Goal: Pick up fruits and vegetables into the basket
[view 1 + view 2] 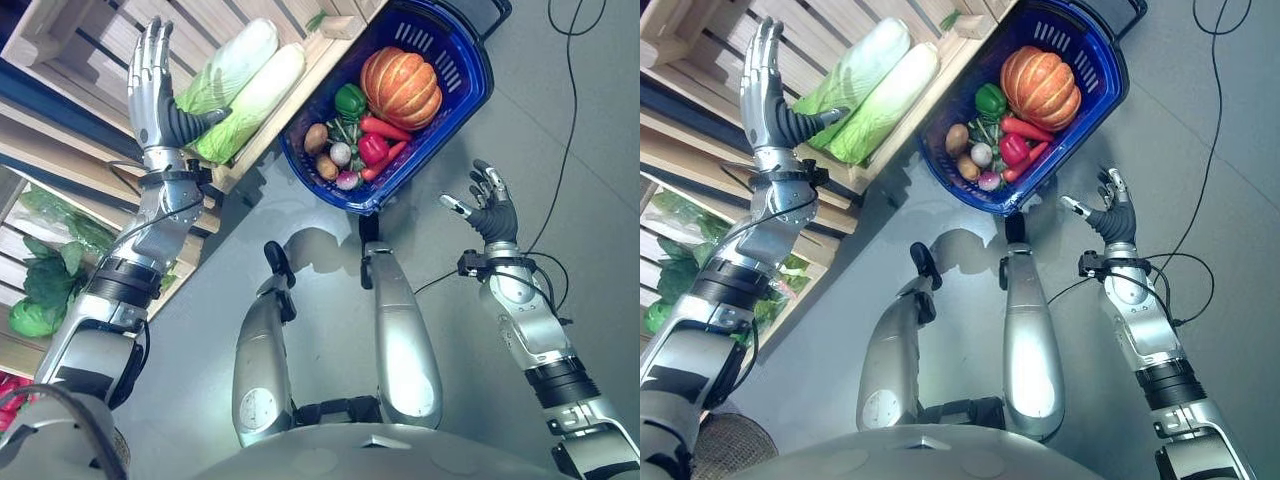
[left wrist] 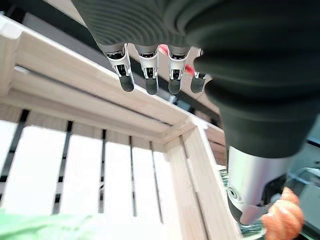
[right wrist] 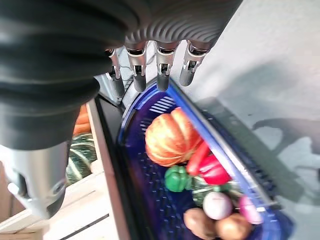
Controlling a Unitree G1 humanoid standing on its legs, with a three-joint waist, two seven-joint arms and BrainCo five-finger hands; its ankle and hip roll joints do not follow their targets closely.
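Two napa cabbages (image 1: 245,85) lie side by side in a slatted wooden crate (image 1: 90,45), beside the blue basket (image 1: 465,75) on the floor that already holds a pumpkin (image 1: 400,87), peppers and small roots. The left hand (image 1: 152,85) hovers over the crate with fingers straight and thumb above the cabbages, holding nothing; the right hand (image 1: 488,205) waits spread and empty near the basket's rim. A one-handed grasp on so long and bulky a cabbage may well slip, or the head could catch the crate's edge.

text: none legible | labels: none | signs: none | numbers: 0
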